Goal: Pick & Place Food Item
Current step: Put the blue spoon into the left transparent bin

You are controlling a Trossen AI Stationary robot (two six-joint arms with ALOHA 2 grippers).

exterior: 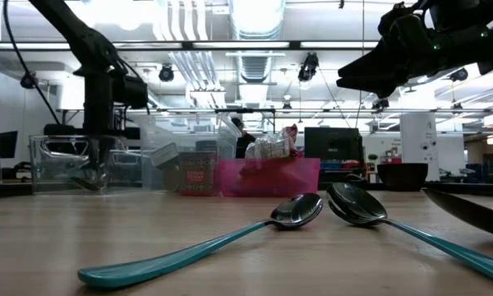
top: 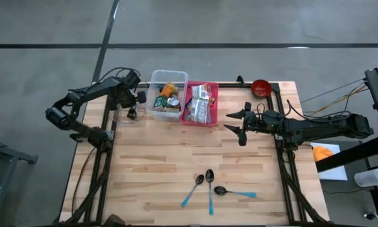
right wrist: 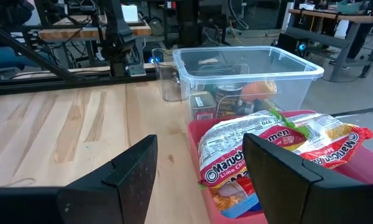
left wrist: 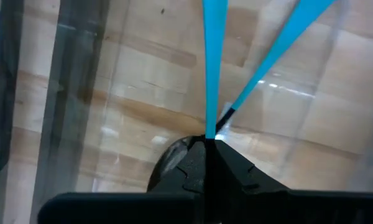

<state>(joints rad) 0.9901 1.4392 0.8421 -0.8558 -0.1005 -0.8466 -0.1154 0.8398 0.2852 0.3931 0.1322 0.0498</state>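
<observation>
The left gripper (top: 130,105), jaws closed, is moving in a small clear container (top: 125,115) at the counter's (top: 176,170) far left corner. The right gripper (top: 234,122), jaws wide, is being held beside the pink bin (top: 215,101) of ramen packets (top: 200,104).

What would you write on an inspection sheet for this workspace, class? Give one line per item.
Surface: wooden table, bare in the middle.
Job's things: ramen packets in pink bin; cans in clear tub.
Clutter: three teal spoons; red bowl.
Grippers: left gripper shut, inside a small clear container; right gripper open, beside the pink bin.
Cables: loose wires along right arm.
Surroundings: lab benches, monitors.
</observation>
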